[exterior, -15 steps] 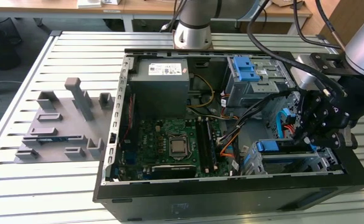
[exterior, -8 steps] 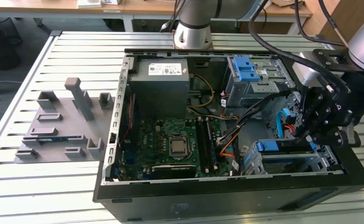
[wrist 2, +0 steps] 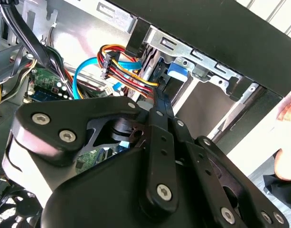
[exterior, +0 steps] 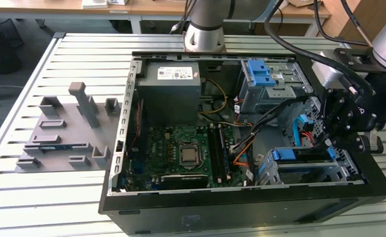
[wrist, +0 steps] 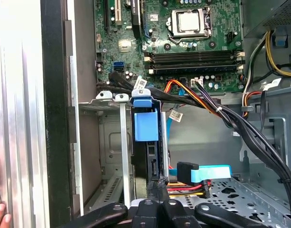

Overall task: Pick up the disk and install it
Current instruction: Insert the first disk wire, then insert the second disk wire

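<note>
the disk (wrist: 146, 142) stands on edge in the metal drive cage (wrist: 109, 156) at the computer case (exterior: 245, 207)'s corner, its blue plastic tab upward, with bundled cables (wrist: 216, 114) (orange, yellow, black) crossing just beside it. the gripper (wrist: 157, 187) is nearly shut near the disk's end. a narrow empty slot lies between disk and cage wall.

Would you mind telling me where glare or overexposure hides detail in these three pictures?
In the first wrist view, the bright metal surface beside the computer case is washed out nearly white, while the motherboard is evenly lit and crisp. In the second wrist view, the pale area outside the case wall is blown out. In the exterior view, light is even, with soft sheen on the table slats.
</note>
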You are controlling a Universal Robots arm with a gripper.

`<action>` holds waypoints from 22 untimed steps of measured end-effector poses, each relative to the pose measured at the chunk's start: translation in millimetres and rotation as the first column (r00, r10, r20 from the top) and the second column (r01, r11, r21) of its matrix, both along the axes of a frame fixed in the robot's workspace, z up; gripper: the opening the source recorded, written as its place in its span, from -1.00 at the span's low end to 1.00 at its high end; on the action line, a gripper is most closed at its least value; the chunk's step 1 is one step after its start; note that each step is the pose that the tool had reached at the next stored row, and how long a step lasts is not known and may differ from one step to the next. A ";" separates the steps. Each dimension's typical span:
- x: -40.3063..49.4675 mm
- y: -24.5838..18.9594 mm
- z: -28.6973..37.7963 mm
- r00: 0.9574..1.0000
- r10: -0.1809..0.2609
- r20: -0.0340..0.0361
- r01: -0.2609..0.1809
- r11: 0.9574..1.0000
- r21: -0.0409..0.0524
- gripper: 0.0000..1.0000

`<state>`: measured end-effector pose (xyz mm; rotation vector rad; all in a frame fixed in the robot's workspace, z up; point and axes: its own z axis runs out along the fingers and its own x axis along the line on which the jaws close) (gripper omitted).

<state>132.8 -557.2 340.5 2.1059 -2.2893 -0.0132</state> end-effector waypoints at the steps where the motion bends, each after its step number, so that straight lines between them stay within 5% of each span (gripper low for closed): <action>1: 0.0 0.0 0.0 1.000 0.000 0.000 0.000 1.000 0.000 -0.79; 16: -0.2 0.0 0.5 1.000 0.000 0.001 0.000 1.000 0.000 -0.79; 19: -0.8 0.0 0.3 1.000 0.000 0.008 0.000 1.000 0.000 -0.79; 22: -2.8 -0.1 0.2 1.000 0.000 0.023 0.000 1.000 0.000 -0.79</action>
